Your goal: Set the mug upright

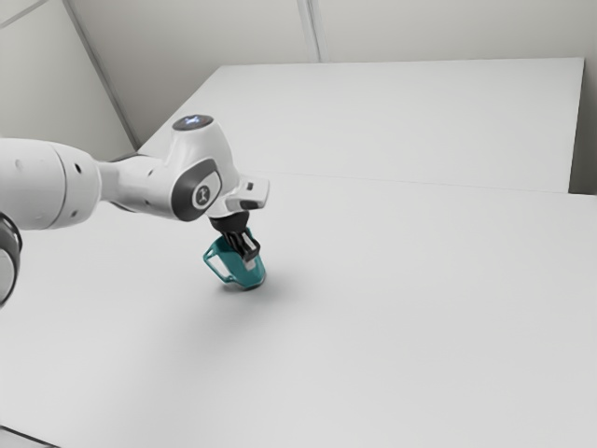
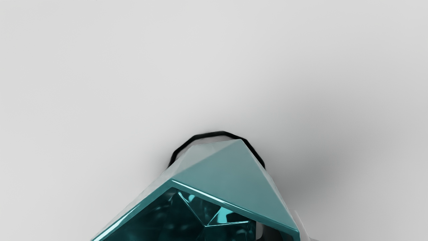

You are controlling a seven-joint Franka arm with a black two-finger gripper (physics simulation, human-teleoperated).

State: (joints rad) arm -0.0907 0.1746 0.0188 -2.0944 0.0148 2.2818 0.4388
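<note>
Looking at the mug (image 1: 242, 272) right now, it's leaning on the table (image 1: 401, 308) with its base low and its mouth up toward the exterior view's left, handle (image 1: 214, 267) on that side too. The gripper (image 1: 248, 259) looks pinched on the mug's wall: one finger (image 2: 270, 233) is inside the mouth, the other outside. So the mug is right at the fingertips, and its long axis leans about the same way as the hand. That's the bit that matters imo: swing the mouth back over the base, toward the exterior view's right. Can't tell if the base is fully touching down, so I'd go gently.
</note>
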